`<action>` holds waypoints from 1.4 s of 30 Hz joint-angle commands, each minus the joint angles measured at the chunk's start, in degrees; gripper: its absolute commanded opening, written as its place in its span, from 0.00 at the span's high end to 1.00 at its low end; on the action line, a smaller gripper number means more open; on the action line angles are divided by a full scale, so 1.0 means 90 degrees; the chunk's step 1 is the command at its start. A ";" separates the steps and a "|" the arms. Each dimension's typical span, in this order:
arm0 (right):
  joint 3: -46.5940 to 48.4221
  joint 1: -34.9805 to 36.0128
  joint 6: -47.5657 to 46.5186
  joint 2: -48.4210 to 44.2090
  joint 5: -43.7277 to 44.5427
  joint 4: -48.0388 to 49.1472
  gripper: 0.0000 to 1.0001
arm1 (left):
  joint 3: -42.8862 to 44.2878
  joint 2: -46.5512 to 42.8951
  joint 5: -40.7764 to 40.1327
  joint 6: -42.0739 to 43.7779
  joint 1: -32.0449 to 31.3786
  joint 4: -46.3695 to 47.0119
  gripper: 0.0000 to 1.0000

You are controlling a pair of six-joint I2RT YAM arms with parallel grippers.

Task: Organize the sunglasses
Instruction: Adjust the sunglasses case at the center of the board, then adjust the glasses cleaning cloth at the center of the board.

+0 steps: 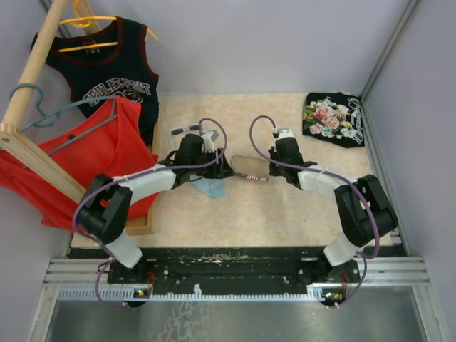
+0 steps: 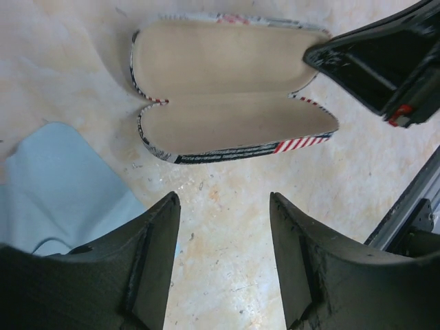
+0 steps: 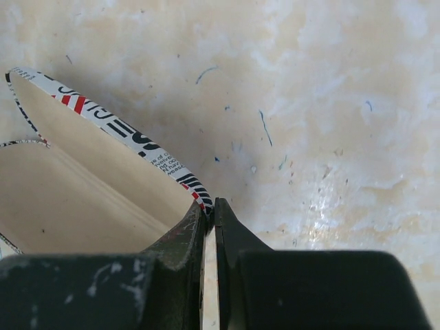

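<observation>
The white sunglasses [image 1: 184, 130] lie on the table behind my left arm, seen only in the top view. The flag-print case [image 1: 248, 167] lies open, its beige lining up; it also shows in the left wrist view [image 2: 227, 89]. My left gripper [image 1: 224, 169] is open and empty [image 2: 223, 206], just short of the case and beside the light-blue cloth [image 2: 62, 185]. My right gripper [image 3: 212, 210] is shut on the rim of the case's wall [image 3: 137, 148] at its right end [image 1: 271, 169].
A wooden clothes rack [image 1: 35, 64] with a red shirt [image 1: 92, 153] and a black jersey [image 1: 107, 68] fills the left side, its base [image 1: 139, 226] on the table. A black floral garment [image 1: 333, 117] lies at the back right. Walls close in on both sides.
</observation>
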 commanded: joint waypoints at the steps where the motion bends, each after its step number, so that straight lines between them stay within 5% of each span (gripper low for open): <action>1: 0.0293 -0.0162 -0.1142 0.0031 -0.0403 0.0394 1.00 | -0.0049 -0.0959 -0.0662 0.0113 0.0038 -0.0267 0.38; 8: 0.0231 -0.0455 -0.1858 0.0081 -0.1216 0.0501 0.99 | -0.0426 -0.1699 -0.1514 0.0217 0.0059 -0.0898 0.35; 13: 0.0343 -0.0619 -0.1810 0.0126 -0.1336 0.0398 0.80 | -0.0840 -0.1948 -0.1781 0.0142 0.0104 -0.0934 0.34; 26: 0.0470 -0.0634 -0.1510 -0.0454 -0.0915 -0.0033 0.58 | -0.1115 -0.2436 -0.2648 0.0123 0.0258 -0.1454 0.31; 33: 0.0558 -0.0634 -0.0288 -0.1685 -0.0276 -0.0784 0.56 | -0.0995 -0.2080 -0.3195 0.0059 0.0264 -0.1692 0.33; 42: -0.0159 -0.0635 0.0553 -0.3202 -0.0865 -0.1239 0.57 | -0.0176 -0.0913 -0.3446 0.0296 0.0199 -0.1774 0.41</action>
